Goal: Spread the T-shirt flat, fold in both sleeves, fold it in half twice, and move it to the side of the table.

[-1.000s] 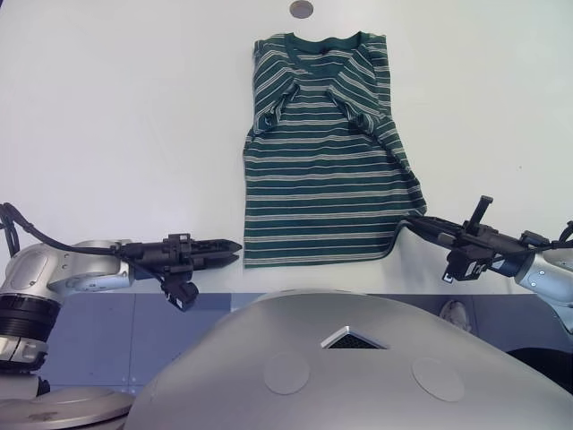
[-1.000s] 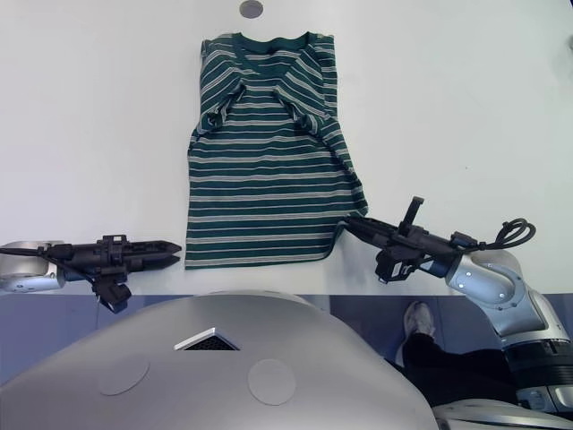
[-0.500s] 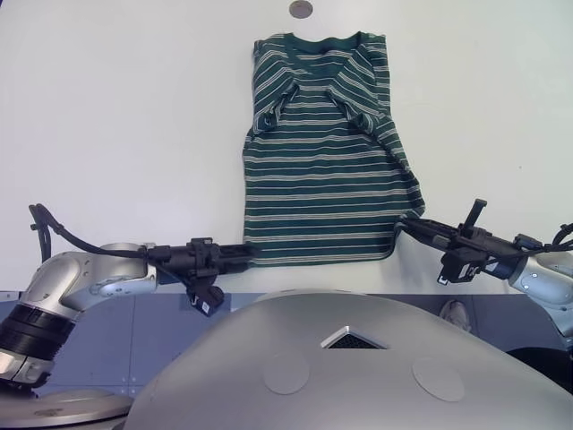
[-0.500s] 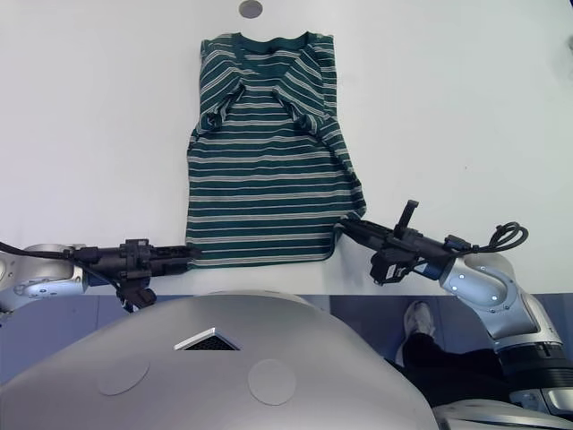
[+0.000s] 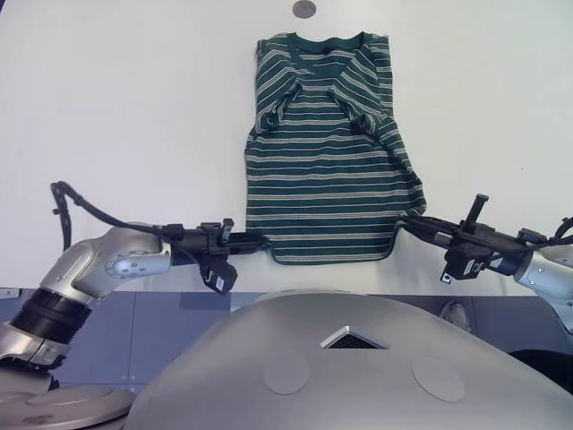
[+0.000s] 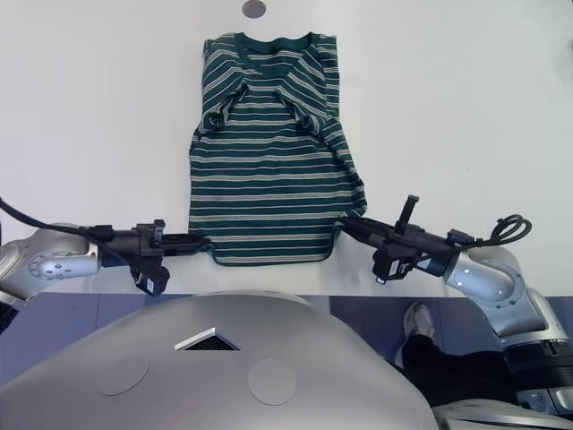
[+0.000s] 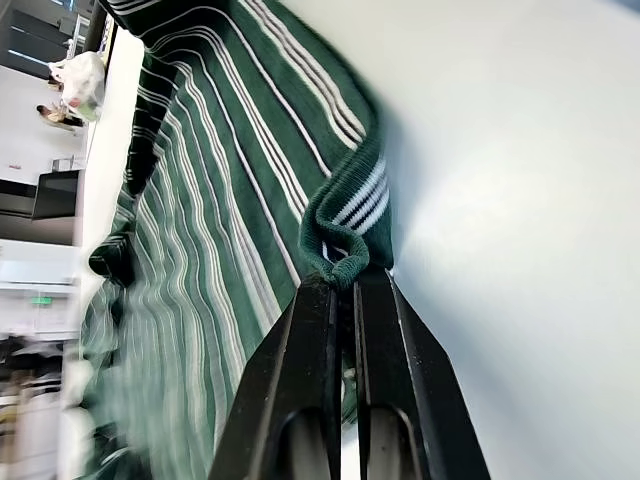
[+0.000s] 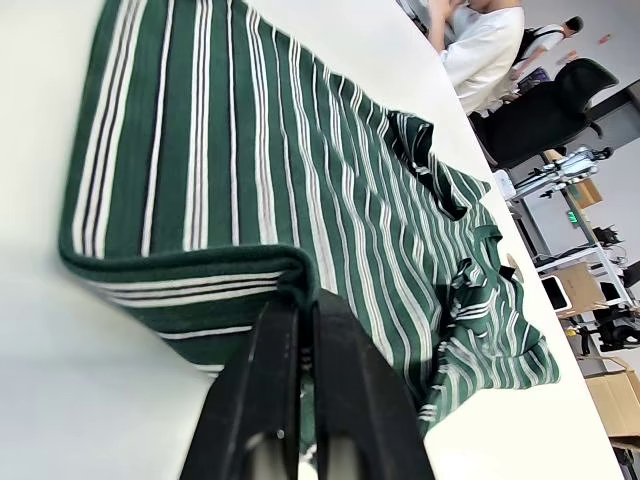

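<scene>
Left gripper point(image 5: 258, 242): is clenching the near left hem corner of the T-shirt point(image 5: 327, 170), its jaws pressed together on the bunched edge. Right gripper point(image 5: 407, 221): is pinching the near right hem corner likewise. T-shirt: is lying on the table point(image 5: 134, 116), stretching away from both grippers, sleeves folded in, collar farthest.

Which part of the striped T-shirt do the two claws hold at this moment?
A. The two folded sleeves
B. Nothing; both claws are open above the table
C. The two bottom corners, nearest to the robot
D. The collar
C: the left claw and the right claw are each shut on a bottom corner of the T-shirt; both wrist views show the hem pinched.
</scene>
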